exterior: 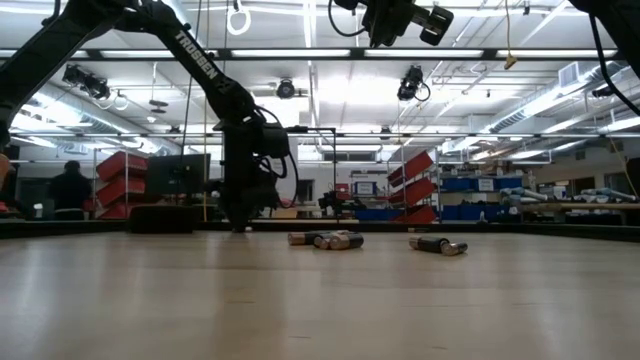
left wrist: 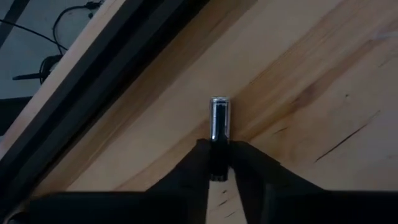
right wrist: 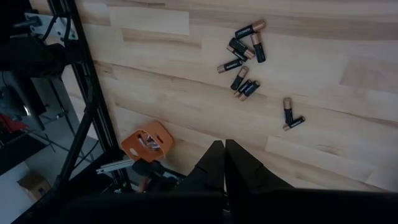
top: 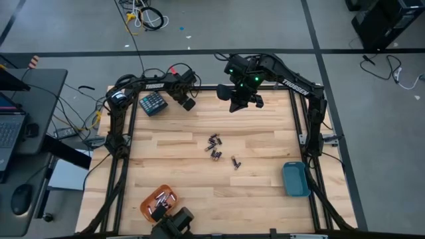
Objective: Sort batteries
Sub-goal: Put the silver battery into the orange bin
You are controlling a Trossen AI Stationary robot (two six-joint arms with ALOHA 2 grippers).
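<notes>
We take the teal calculator (top: 153, 103) at the far left of the bench (top: 265, 199) as our reference.

Left gripper (left wrist: 219, 152): low over the bench just beside the calculator, on the side toward the bench's middle, close to the far rail. Its fingers (left wrist: 198, 163) pinch one end of a single battery (left wrist: 219, 118); the rest of the cell sticks out ahead of the tips. We cannot tell whether the cell touches the wood.

Right gripper (right wrist: 224, 155): raised well above the bench, further along the far edge from the calculator than the left one. Its fingers are pressed together, with nothing between them.

Loose batteries (top: 214, 146): a small cluster lying flat mid-bench, well apart from the calculator, with two more (top: 235, 162) just past it.

Orange tray (top: 161, 201): at the near edge, straight across the bench from the calculator, with several cells inside.

Blue tray (top: 295, 179): diagonally opposite the calculator, at the right edge. It looks empty.
</notes>
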